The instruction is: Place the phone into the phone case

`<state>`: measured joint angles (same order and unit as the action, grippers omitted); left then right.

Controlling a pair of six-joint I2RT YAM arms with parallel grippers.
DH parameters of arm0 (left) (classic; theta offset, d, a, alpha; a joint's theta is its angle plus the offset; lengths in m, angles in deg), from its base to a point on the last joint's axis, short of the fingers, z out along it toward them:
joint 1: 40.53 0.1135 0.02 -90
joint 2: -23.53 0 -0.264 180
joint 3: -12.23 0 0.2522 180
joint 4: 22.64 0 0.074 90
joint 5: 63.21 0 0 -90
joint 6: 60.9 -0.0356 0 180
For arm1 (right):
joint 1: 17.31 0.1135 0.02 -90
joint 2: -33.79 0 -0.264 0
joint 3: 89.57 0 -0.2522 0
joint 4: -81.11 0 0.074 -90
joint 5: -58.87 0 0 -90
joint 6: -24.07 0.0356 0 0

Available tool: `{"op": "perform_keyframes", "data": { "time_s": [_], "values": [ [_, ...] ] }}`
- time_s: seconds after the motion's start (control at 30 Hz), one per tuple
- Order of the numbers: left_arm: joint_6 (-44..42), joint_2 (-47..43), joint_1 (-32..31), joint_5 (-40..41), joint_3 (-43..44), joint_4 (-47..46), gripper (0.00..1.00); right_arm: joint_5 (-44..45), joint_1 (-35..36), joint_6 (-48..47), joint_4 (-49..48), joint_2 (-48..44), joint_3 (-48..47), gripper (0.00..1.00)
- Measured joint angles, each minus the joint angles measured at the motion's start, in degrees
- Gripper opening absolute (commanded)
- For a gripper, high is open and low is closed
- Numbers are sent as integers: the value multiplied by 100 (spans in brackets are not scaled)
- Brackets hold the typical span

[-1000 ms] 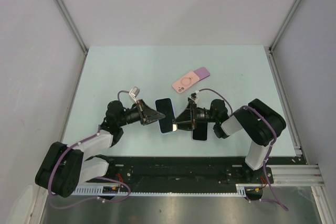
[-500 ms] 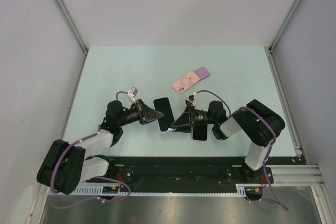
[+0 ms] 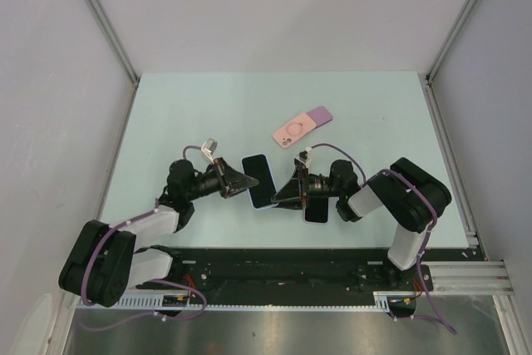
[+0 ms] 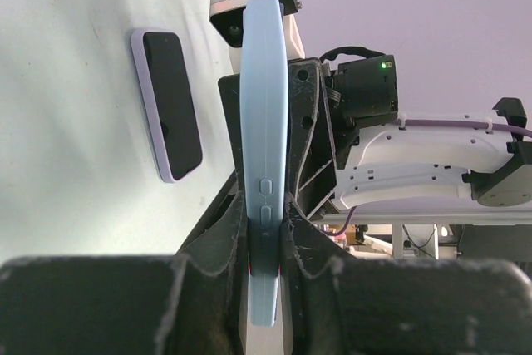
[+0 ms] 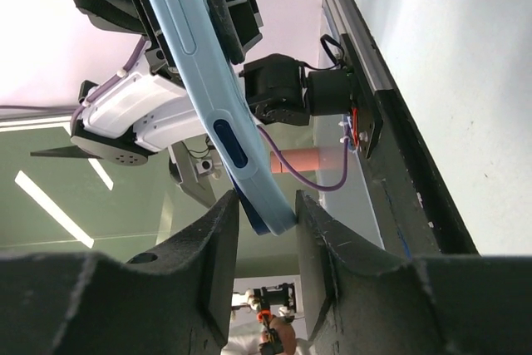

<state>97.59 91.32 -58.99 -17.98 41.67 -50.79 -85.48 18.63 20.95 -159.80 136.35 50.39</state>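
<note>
Pale-blue phone (image 3: 260,180) is held at the worktop's (image 3: 183,114) near middle in the overhead view, likely for a handover; the left wrist view shows the left claw (image 4: 264,209) pinched tight on its faces; in the right wrist view the right claw (image 5: 268,209) narrowly straddles one end, grip unclear.

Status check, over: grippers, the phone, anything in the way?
Left gripper shut on blue phone, middle of a long side. Right gripper straddles one end, grip unclear. Second phone lies flat beside them; pink case apart, farther back.
</note>
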Motion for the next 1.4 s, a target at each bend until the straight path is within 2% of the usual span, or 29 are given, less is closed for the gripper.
{"op": "perform_keyframes", "data": {
  "time_s": [0.1, 0.17, 0.23, 0.33, 0.53, 0.6, 0.7, 0.73, 0.8, 0.83, 0.9, 1.03, 1.17, 1.4],
  "values": [
    [0, 7, 15, -4, 0, 0, 0, 11, 0, -7, 35, 0, 4, 33],
    [-7, 13, 24, -4, 0, 17, 0, 24, 0, -9, 50, 0, 7, 27],
    [-94, 17, 35, 0, 9, 146, 0, 33, 0, -20, 76, 0, 15, 13],
    [-282, 22, 46, 66, 181, 782, 0, 70, 0, -81, 160, 0, 55, 3],
    [-713, 0, 44, 146, 570, 1840, 0, 201, 2, -173, 310, 0, 68, 1],
    [-793, -7, 44, 136, 610, 1958, 0, 216, 13, -192, 337, 0, 68, 6],
    [-866, -7, 48, 66, 625, 1985, 0, 221, 28, -286, 354, -2, 70, 27],
    [-901, -7, 50, 39, 625, 1980, 0, 223, 31, -315, 372, -13, 72, 46],
    [-1058, -7, 48, -81, 625, 1939, 0, 225, 31, -422, 439, -90, 85, 54],
    [-1119, -7, 50, -103, 623, 1961, 0, 210, 17, -535, 496, -197, 87, 62],
    [-1198, -9, 59, -221, 627, 1950, 0, 184, -52, -868, 883, -586, 96, 71],
    [-1502, -31, -4, -411, 629, 2111, 0, 238, -400, -1742, 1862, -1631, 61, 81],
    [-1731, -31, -317, -669, 629, 2293, 0, 444, -708, -2889, 3274, -2594, -323, 84],
    [-1755, -81, -717, -1185, 632, 2103, 0, 435, -999, -4065, 4752, -3038, -852, 87]
  ]
}}
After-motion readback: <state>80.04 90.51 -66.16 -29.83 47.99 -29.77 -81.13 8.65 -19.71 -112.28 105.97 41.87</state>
